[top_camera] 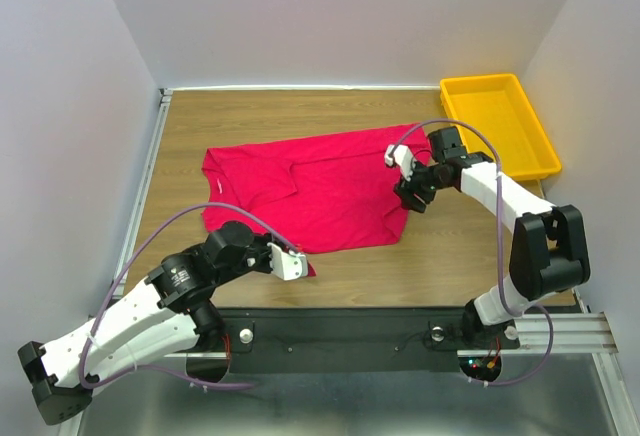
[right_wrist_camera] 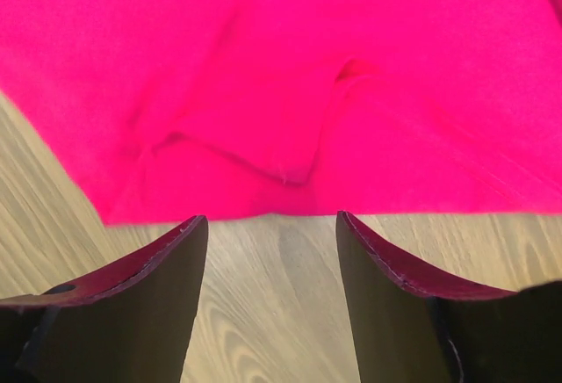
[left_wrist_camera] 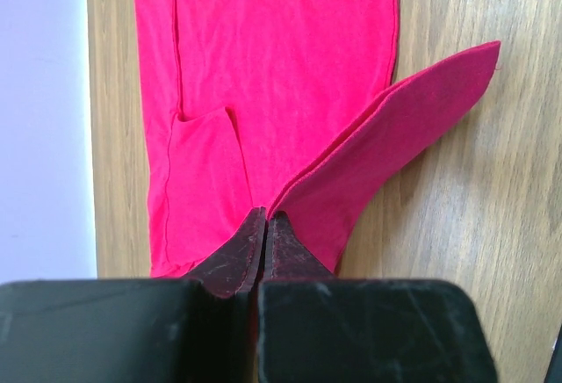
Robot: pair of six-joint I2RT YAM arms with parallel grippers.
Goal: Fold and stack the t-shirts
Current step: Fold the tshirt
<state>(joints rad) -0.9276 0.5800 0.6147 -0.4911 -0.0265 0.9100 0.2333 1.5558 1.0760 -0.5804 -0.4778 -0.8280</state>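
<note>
The crimson-red t-shirt [top_camera: 310, 191] lies spread on the wooden table, partly folded. My left gripper [top_camera: 300, 264] is shut on the shirt's near corner, by its front edge; in the left wrist view the pinched cloth [left_wrist_camera: 386, 137] rises in a fold from my shut fingertips [left_wrist_camera: 266, 218]. My right gripper [top_camera: 412, 196] is open at the shirt's right edge. In the right wrist view its fingers [right_wrist_camera: 158, 260] stand apart over bare wood, just short of the shirt's edge [right_wrist_camera: 290, 111]. The neck label is not visible.
A yellow plastic tray [top_camera: 498, 121] stands at the back right, behind my right arm. White walls close in the table on the left, back and right. Bare wood [top_camera: 450, 256] shows right of and in front of the shirt.
</note>
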